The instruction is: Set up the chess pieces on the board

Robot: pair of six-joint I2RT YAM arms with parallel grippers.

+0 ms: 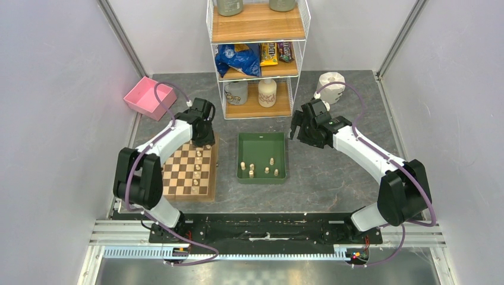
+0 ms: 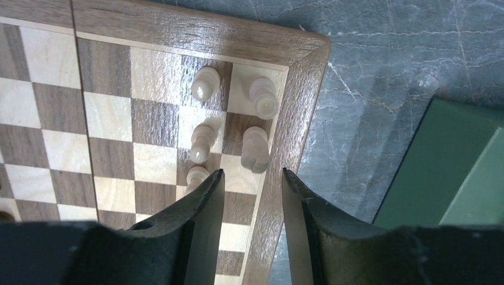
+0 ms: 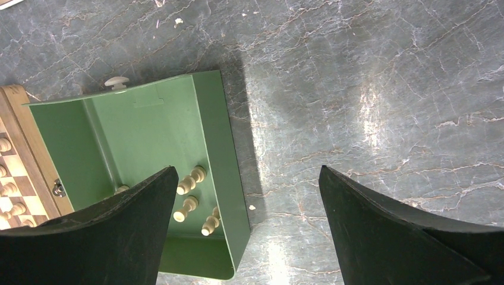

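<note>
Cream turned chessmen (image 2: 202, 143) on checkered board (image 2: 107, 127)

Left pincer (image 2: 252, 173) jaws slightly apart; right pincer (image 3: 248, 169) spread wide.

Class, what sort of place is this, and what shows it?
Likely a robot lab test cell: left arm and right arm bolted to a rail, plain panels walling in the table, a wire shelf of snack bags.

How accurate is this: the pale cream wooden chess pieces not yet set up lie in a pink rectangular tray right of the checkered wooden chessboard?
Wrong colour: the top external view shows those pale cream wooden chess pieces in a green rectangular tray right of the checkered wooden chessboard.
</note>
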